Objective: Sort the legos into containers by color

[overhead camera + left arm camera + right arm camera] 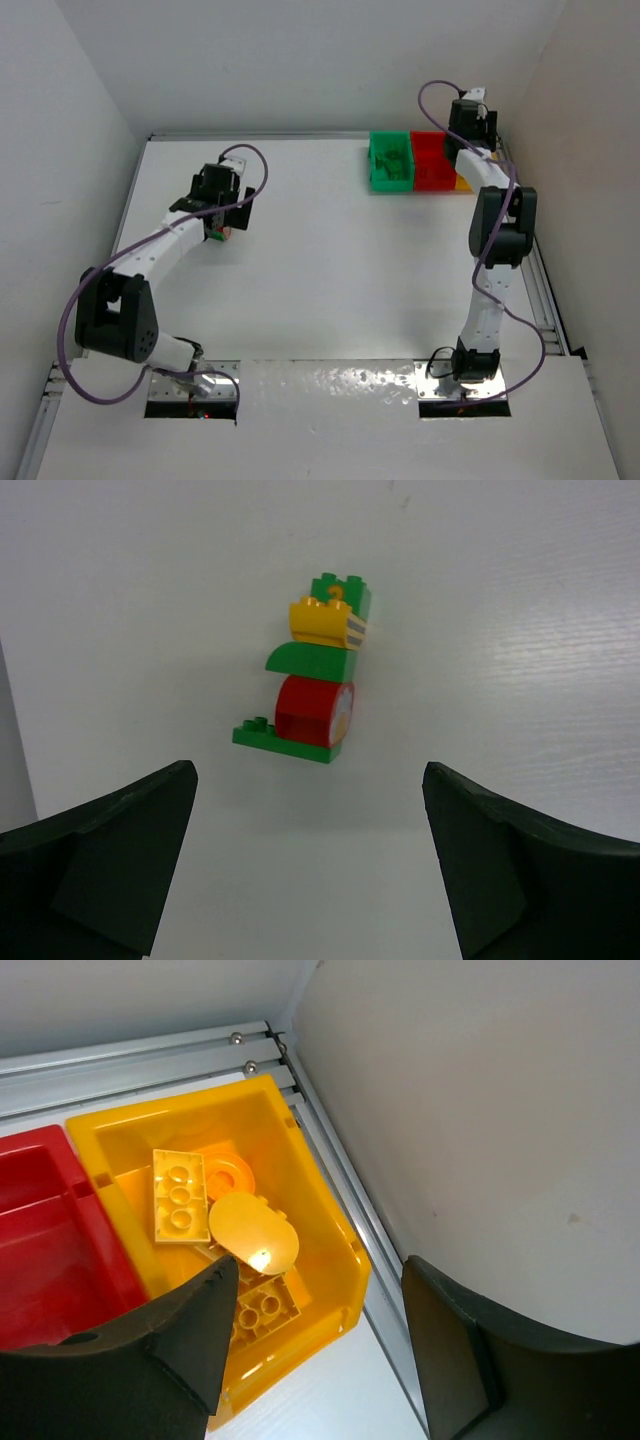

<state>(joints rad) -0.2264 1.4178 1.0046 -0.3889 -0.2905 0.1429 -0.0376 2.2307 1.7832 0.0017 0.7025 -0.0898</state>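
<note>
Two pincers: the left pincer (pixel 308 780) and right pincer (pixel 318 1270) are both gaping apart, gripping nothing.
Lego stack (pixel 315 680): lying on the tabletop (pixel 520 580) just ahead of the left pincer, centred between its fingers, probably being lined up for a grab.
Stack colours: green, yellow and red are clinging together, so separating is likely coming first.
Yellow bin (pixel 330 1220): sitting directly beneath the right pincer, suiting a release.
Yellow legos (pixel 180 1195): resting inside that bin.
</note>
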